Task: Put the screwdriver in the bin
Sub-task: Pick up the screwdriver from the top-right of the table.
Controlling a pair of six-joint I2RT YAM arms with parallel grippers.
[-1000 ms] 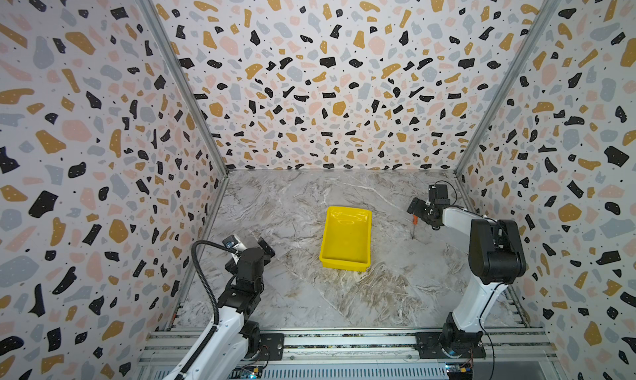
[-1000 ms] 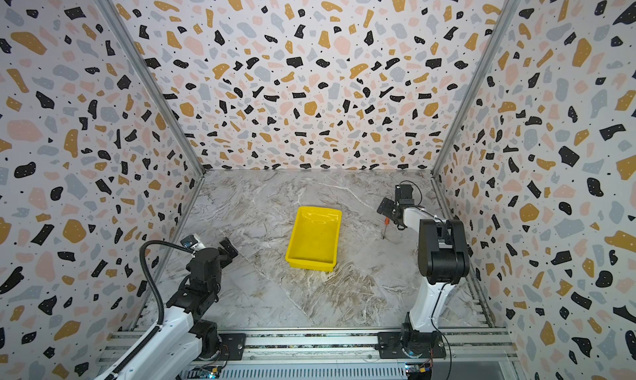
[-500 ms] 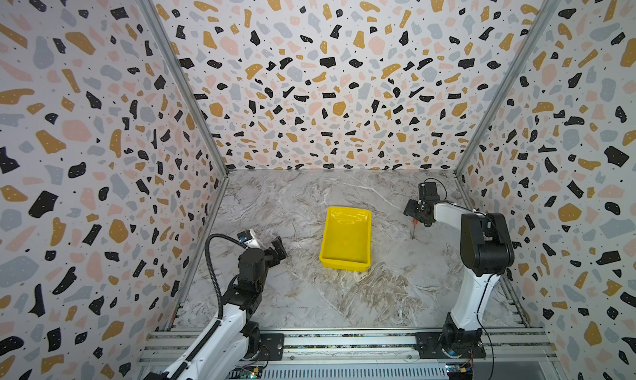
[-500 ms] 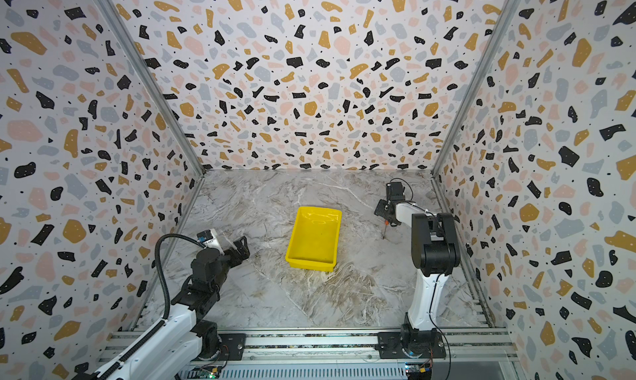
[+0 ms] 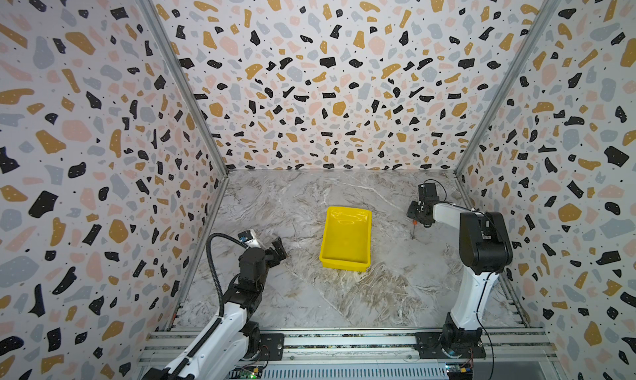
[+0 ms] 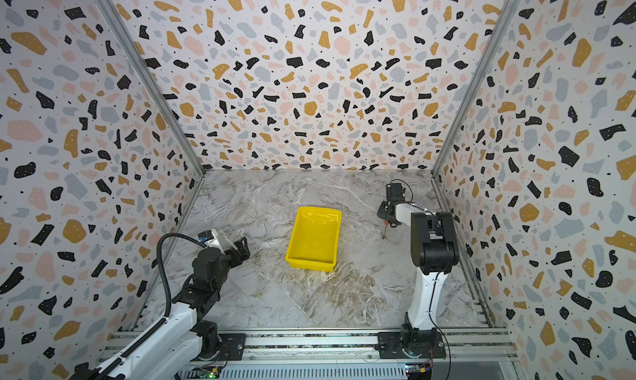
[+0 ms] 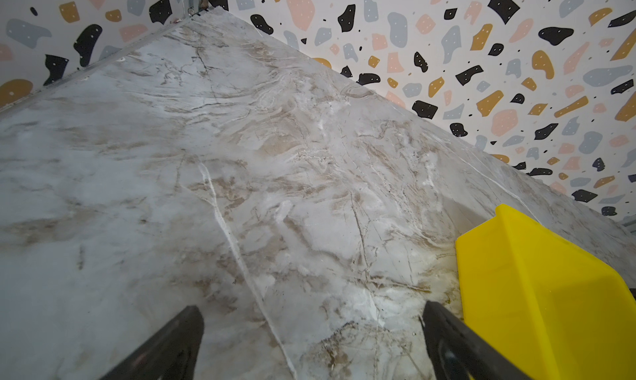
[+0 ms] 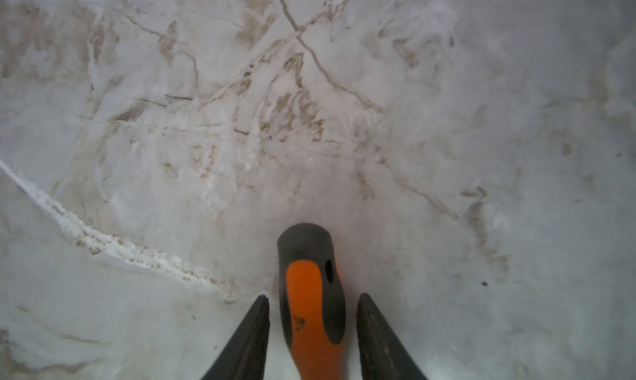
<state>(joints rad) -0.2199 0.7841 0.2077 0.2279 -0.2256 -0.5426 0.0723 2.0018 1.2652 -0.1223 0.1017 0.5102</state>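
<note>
Orange-handled screwdriver (image 5: 414, 227) lies on the marble-look table (image 5: 309, 292), out on the robot's right of the yellow bin (image 5: 345, 265). It is apart from the bin, not in it. Bin looks empty in both top views. Thin shaft pokes out from under the arm toward the near rail.

R end effector (image 8: 313, 297) is down at table level over the handle. R wrist view shows one finger each side of the handle, jaws narrowly apart. A thin strip of table shows on both sides, so no contact seen and nothing gripped yet, by my read. Black cap end sticks out past the fingertips; grip pt would fall on the orange mid-section.

L end effector (image 7: 309, 309) hangs low over bare table on the bin's other side, jaws wide, nothing btwn them. One bin corner sits just beside a finger in L wrist view. L arm looks to have no part in this pick.

Step in hand: the grasp, pick not yet made. Task is early; carry + drop both to come.

Next move calls for:
- jaws brought in square on the handle, firm enough that a rounded, tapering grip doesn't roll or squirt out
- straight lift so the tip clears the table
- carry across to the bin, above its low wall, release over the middle

Risk: an off-centre hold could let the shaft droop and snag the rim.
</note>
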